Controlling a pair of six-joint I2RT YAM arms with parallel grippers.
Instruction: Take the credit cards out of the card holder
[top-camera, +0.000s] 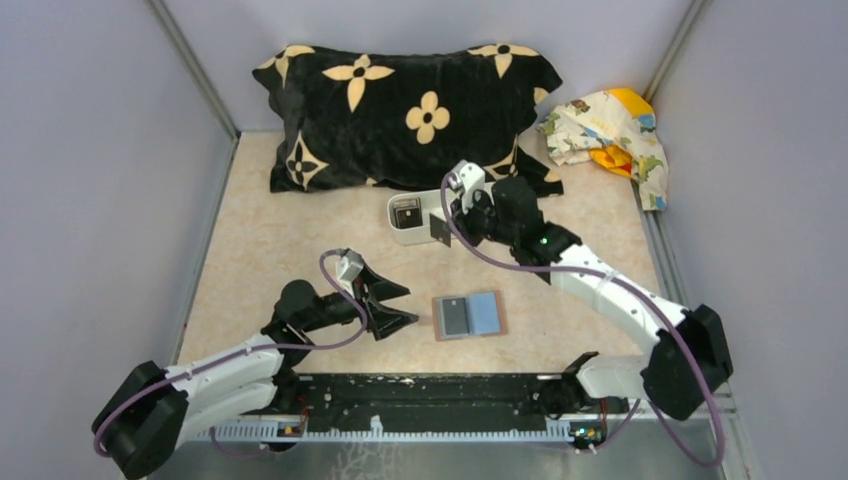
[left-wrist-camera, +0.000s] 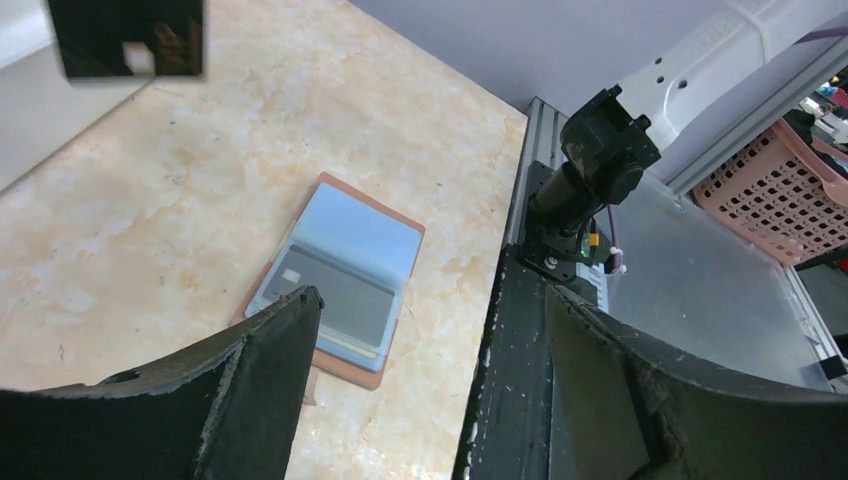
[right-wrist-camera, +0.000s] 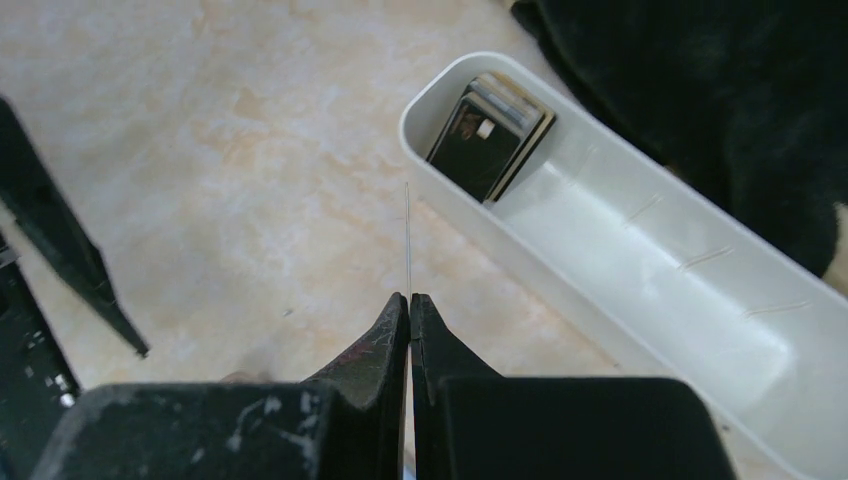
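Mid-transfer: the right fingers (right-wrist-camera: 385, 340) pinch a dark card (top-camera: 440, 231) edge-on just beside the white tray (right-wrist-camera: 620, 260), which holds other cards (right-wrist-camera: 490, 135). The left fingers (left-wrist-camera: 270, 350) are spread near the open card holder (top-camera: 487, 313) on the desk (top-camera: 280, 240), with a grey card (top-camera: 455, 317) in its left pocket. Next we need to release the held card over the tray, then draw out the grey one.

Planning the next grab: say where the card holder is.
Top view: the card holder lies open near-centre on the table, just right of the open left gripper, nearer the arms than the white tray.
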